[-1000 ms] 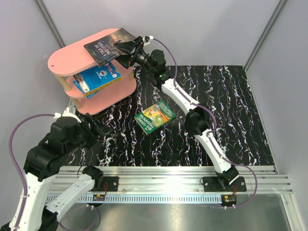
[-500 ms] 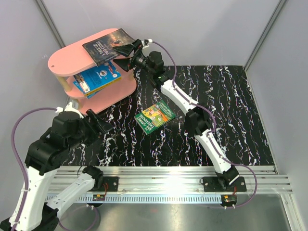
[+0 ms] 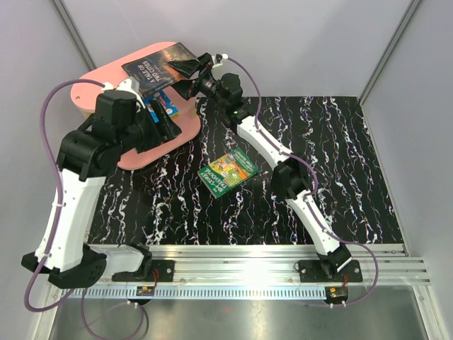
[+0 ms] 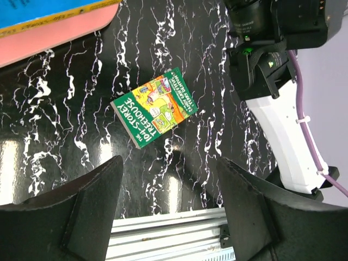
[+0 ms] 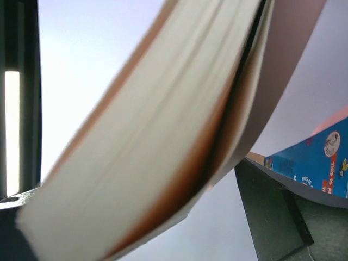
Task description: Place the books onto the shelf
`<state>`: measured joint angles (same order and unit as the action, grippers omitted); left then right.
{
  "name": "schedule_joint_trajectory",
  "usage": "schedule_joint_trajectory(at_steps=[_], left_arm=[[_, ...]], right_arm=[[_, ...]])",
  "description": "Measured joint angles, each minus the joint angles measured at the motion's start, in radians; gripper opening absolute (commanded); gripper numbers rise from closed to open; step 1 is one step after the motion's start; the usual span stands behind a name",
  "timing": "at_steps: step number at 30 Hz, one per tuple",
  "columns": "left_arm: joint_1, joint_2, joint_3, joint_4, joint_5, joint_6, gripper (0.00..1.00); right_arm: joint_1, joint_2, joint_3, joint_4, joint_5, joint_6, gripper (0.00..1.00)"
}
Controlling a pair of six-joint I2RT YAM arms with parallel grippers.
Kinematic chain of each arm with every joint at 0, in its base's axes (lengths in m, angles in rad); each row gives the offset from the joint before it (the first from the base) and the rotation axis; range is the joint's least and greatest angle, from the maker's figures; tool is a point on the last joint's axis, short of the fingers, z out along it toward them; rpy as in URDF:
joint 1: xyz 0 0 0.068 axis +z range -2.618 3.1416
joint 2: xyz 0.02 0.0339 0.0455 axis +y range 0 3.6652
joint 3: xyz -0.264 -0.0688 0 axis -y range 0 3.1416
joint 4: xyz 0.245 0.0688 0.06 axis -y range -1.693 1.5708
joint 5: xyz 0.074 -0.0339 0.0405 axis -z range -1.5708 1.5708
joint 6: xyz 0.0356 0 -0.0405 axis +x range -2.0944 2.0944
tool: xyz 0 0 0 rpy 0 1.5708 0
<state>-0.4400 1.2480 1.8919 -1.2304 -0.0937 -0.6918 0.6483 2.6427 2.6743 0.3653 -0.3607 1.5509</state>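
A dark book point(image 3: 157, 65) lies on the top board of the pink shelf point(image 3: 99, 76), its right corner past the board's edge. My right gripper point(image 3: 186, 77) stands open around that corner, and the right wrist view shows the book's pale page edge point(image 5: 152, 125) between the wide jaws. A blue book point(image 3: 167, 105) sits on the middle board; its cover point(image 5: 315, 163) also shows low right in the right wrist view. A green book point(image 3: 228, 172) lies flat on the black table point(image 3: 318, 156). My left gripper point(image 3: 168, 122) hangs open and empty above the shelf's front edge, looking down at the green book point(image 4: 154, 106).
The right arm's forearm point(image 4: 283, 125) crosses the table to the right of the green book. An aluminium rail point(image 3: 248, 258) runs along the near edge. Grey walls close in the table behind and at both sides.
My left arm has swung up from the near left of the table to over the shelf's front. The right jaws have spread wider around the dark book's corner.
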Motion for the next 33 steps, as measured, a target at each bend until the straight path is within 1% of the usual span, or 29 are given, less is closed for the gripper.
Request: schedule_joint_trajectory(at_steps=[3, 6, 12, 15, 22, 23, 24, 25, 26, 28, 29, 30, 32, 33], left_arm=[[0.000, 0.015, -0.013, 0.006, 0.012, 0.010, 0.71], [0.001, -0.005, -0.047, 0.014, 0.013, 0.011, 0.72], [0.011, -0.013, -0.053, 0.017, 0.014, 0.024, 0.71], [0.015, 0.023, -0.021, 0.025, 0.014, 0.035, 0.71], [0.029, 0.157, 0.065, 0.055, 0.018, 0.055, 0.70], [0.034, 0.183, 0.090, 0.055, 0.020, 0.058, 0.70], [0.038, 0.199, 0.107, 0.058, 0.022, 0.060, 0.70], [0.043, 0.216, 0.126, 0.061, 0.024, 0.064, 0.70], [0.047, 0.230, 0.143, 0.062, 0.027, 0.066, 0.70], [0.056, 0.245, 0.166, 0.068, 0.032, 0.068, 0.70], [0.058, 0.246, 0.168, 0.070, 0.034, 0.068, 0.69], [0.061, 0.244, 0.168, 0.071, 0.035, 0.068, 0.69], [0.066, 0.232, 0.154, 0.081, 0.037, 0.068, 0.69], [0.068, 0.220, 0.134, 0.085, 0.038, 0.068, 0.70]], right_arm=[[-0.006, 0.008, 0.002, 0.048, -0.003, 0.014, 1.00], [-0.011, 0.009, -0.023, 0.096, -0.023, 0.018, 1.00], [-0.037, -0.018, -0.165, 0.204, -0.077, 0.039, 1.00], [-0.056, -0.025, -0.221, 0.247, -0.106, 0.050, 1.00], [-0.076, -0.027, -0.208, 0.251, -0.122, 0.062, 1.00], [-0.078, -0.027, -0.204, 0.251, -0.122, 0.062, 0.98], [-0.080, -0.027, -0.198, 0.251, -0.123, 0.062, 0.92], [-0.082, -0.027, -0.194, 0.251, -0.123, 0.062, 0.74], [-0.083, -0.027, -0.190, 0.251, -0.123, 0.057, 0.62], [-0.086, -0.027, -0.183, 0.250, -0.123, 0.062, 0.29], [-0.087, -0.027, -0.179, 0.248, -0.124, 0.063, 0.22], [-0.089, -0.027, -0.174, 0.242, -0.126, 0.061, 0.18], [-0.092, -0.027, -0.172, 0.236, -0.135, 0.062, 0.10], [-0.092, -0.027, -0.172, 0.235, -0.135, 0.061, 0.09]])
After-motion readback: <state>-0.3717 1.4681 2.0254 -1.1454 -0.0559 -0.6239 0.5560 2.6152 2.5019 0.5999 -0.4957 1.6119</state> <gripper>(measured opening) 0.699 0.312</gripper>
